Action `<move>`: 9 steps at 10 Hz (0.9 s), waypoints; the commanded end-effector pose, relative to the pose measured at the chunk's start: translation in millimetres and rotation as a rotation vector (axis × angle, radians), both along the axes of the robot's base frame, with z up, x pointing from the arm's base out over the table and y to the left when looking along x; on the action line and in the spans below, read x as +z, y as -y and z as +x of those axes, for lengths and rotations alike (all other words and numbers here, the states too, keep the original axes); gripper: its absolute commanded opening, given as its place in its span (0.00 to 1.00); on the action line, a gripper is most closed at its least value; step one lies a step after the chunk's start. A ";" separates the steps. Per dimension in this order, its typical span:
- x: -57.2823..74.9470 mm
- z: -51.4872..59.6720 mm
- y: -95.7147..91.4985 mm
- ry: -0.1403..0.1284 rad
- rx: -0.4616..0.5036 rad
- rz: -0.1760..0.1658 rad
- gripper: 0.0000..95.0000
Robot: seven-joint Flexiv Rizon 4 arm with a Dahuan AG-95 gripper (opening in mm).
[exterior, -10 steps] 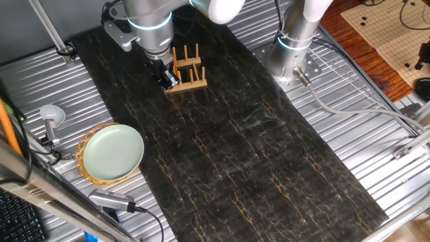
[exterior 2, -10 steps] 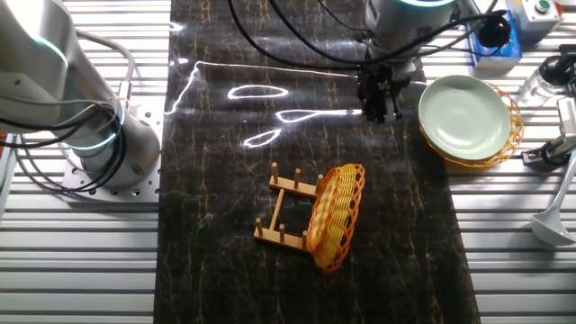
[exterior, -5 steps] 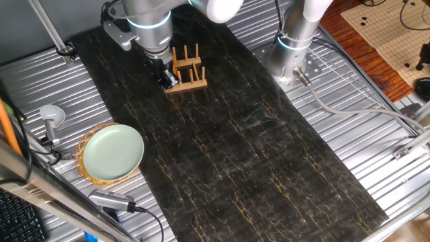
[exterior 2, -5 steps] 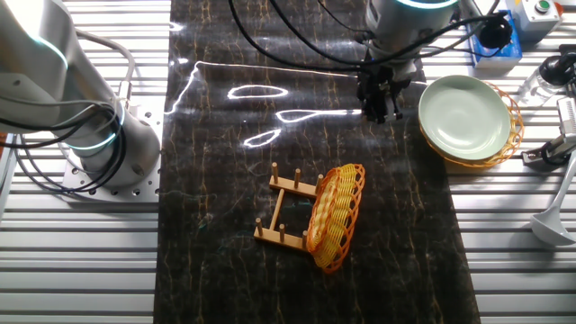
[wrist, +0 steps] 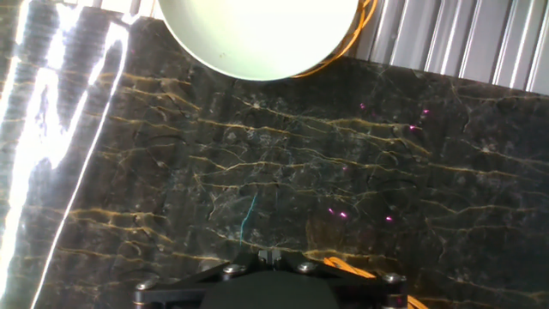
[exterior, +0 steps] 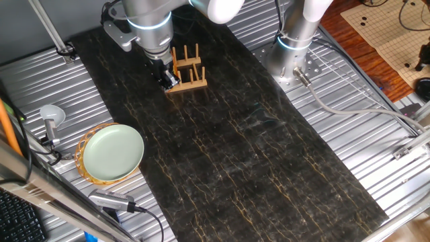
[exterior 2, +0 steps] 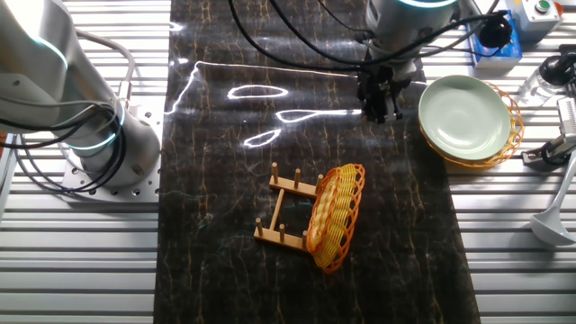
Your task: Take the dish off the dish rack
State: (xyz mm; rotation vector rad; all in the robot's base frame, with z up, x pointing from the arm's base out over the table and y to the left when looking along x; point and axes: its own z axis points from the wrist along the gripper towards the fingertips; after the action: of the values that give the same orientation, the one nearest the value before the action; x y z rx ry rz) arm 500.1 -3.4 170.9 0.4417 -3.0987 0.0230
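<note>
upright, dish (exterior 2: 335, 217) on edge in dish rack (exterior 2: 286, 211), face sideways

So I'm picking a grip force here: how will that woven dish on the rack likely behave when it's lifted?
The dish is open lattice weave, so it is probably light and may flex a little under a pinch. It stands on edge, leaning between the pegs of the dish rack, so a sideways pull could catch and drag or tip the small rack. The ridged weave likely grips better than a glazed plate.
</note>
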 end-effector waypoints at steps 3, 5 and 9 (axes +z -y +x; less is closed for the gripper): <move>17.1 25.3 56.0 -0.170 0.309 0.106 0.20; 26.5 43.0 87.0 -0.305 0.442 0.203 0.40; 8.1 43.9 117.9 -0.409 0.592 0.266 0.40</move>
State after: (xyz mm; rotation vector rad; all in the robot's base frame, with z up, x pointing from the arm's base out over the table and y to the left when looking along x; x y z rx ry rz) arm 539.7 -100.5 184.8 1.0444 -2.6580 -0.3142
